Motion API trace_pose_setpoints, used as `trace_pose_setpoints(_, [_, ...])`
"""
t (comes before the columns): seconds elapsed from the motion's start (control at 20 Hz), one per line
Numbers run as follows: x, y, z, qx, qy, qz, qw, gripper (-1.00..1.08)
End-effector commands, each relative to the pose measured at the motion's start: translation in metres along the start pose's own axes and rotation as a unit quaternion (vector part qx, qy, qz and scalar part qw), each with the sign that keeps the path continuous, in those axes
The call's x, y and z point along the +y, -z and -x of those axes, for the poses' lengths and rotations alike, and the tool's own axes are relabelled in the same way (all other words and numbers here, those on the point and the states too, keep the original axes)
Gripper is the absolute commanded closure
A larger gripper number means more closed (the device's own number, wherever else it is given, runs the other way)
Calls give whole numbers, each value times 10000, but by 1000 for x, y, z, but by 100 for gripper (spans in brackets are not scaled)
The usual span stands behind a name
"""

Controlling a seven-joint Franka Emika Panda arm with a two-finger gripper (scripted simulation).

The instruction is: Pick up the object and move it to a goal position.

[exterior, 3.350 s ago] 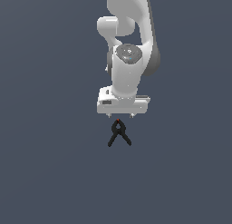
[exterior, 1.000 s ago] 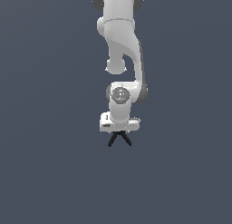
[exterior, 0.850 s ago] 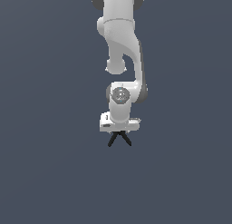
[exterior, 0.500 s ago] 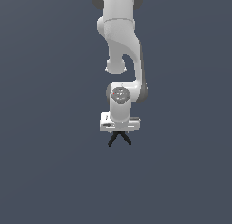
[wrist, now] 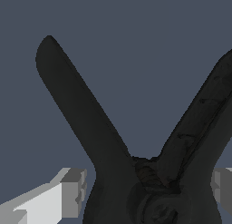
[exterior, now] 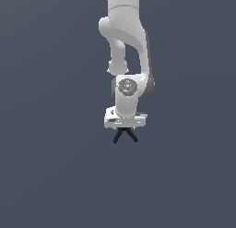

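A white arm (exterior: 125, 42) reaches down over a plain dark grey floor (exterior: 46, 167); its gripper (exterior: 125, 129) sits right on top of a small black clamp (exterior: 125, 135); the clamp's two legs splay out below the gripper, its top hidden by it; in the wrist view the clamp (wrist: 136, 164) fills the frame as a dark V, with a pale finger (wrist: 68, 191) close on either side; whether the jaws are pinching the clamp cannot be told.
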State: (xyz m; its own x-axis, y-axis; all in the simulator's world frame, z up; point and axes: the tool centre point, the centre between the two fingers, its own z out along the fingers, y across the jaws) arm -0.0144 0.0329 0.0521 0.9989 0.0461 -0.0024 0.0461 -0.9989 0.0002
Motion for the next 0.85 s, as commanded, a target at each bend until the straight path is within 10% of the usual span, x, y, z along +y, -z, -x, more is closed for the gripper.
trace_pose_setpoints(0.0, [-7,15,5,14,3,0,10000,108])
trace_pose_setpoints(0.8, [-24,46,17,14,3,0,10000,108])
